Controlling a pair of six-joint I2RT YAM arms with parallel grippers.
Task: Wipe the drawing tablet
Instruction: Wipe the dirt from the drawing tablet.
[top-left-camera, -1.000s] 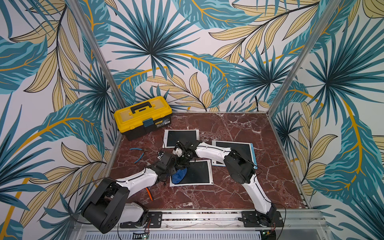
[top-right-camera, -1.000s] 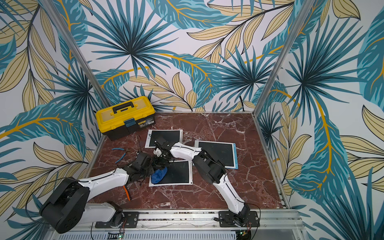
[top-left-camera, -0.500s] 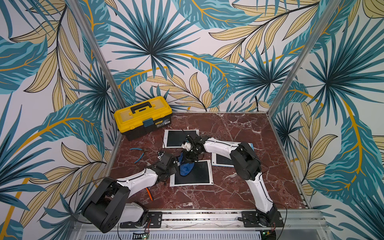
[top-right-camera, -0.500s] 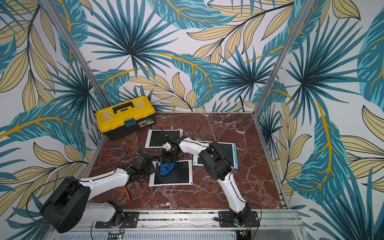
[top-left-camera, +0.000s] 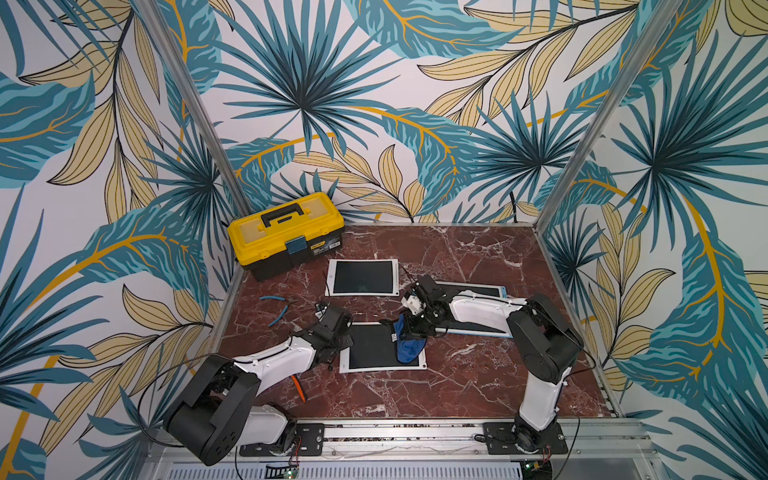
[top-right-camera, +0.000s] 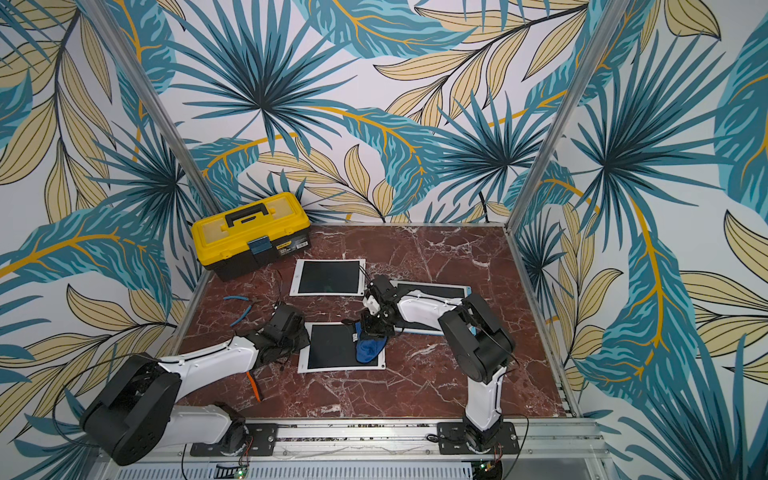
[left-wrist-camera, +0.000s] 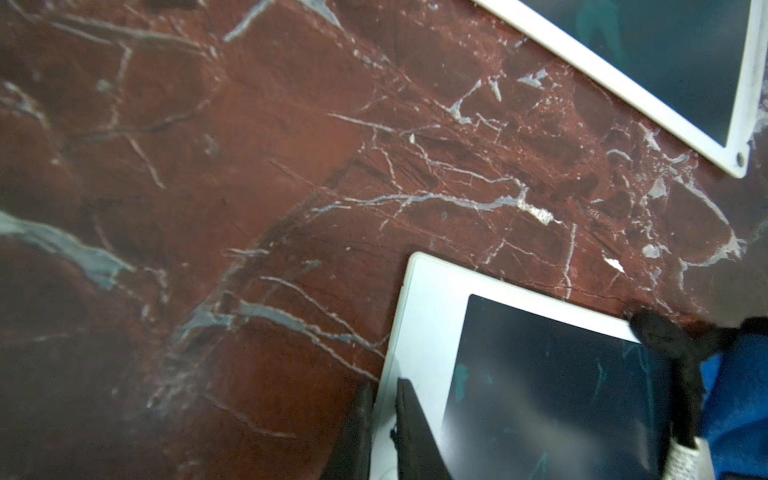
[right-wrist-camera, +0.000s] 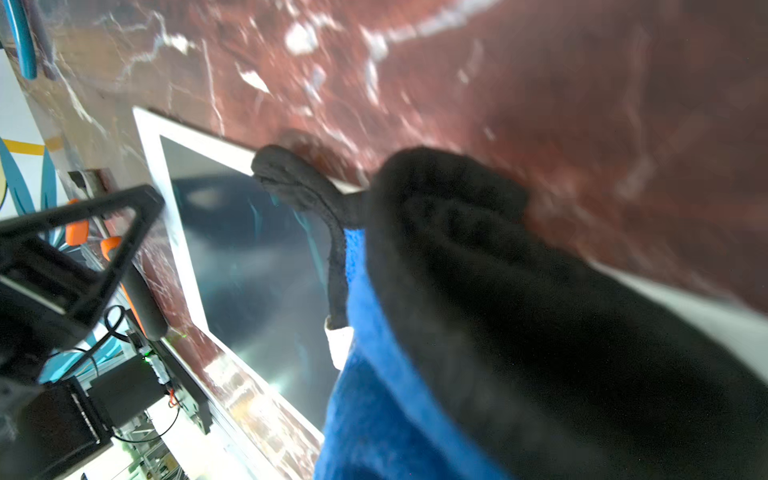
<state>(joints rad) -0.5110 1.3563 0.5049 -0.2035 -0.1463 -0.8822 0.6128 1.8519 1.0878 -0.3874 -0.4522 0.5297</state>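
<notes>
- White-framed drawing tablet (top-left-camera: 370, 345): frame of matt white plastic; dark screen smooth and glossy, reflecting light.
- Blue and black cloth (top-left-camera: 408, 352): soft, fuzzy fabric, matt.
- Red-brown marble-patterned bench (top-left-camera: 478, 374): smooth, with a faint sheen.
- Yellow rectangular toolbox (top-left-camera: 286, 228): smooth, glossy plastic lid; black plastic base.

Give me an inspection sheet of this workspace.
Surface: red marble tabletop.
Job's things: near tablet, faint teal marks; blue cloth on its right edge; back tablet; right tablet, partly hidden.
Clutter: yellow toolbox, blue pliers, orange-handled tool.
Claws: left claw shut on near tablet's edge; right claw shut on blue cloth.
Cables: black cable loops at front left.
Surroundings: leaf-print walls, aluminium frame.
</notes>
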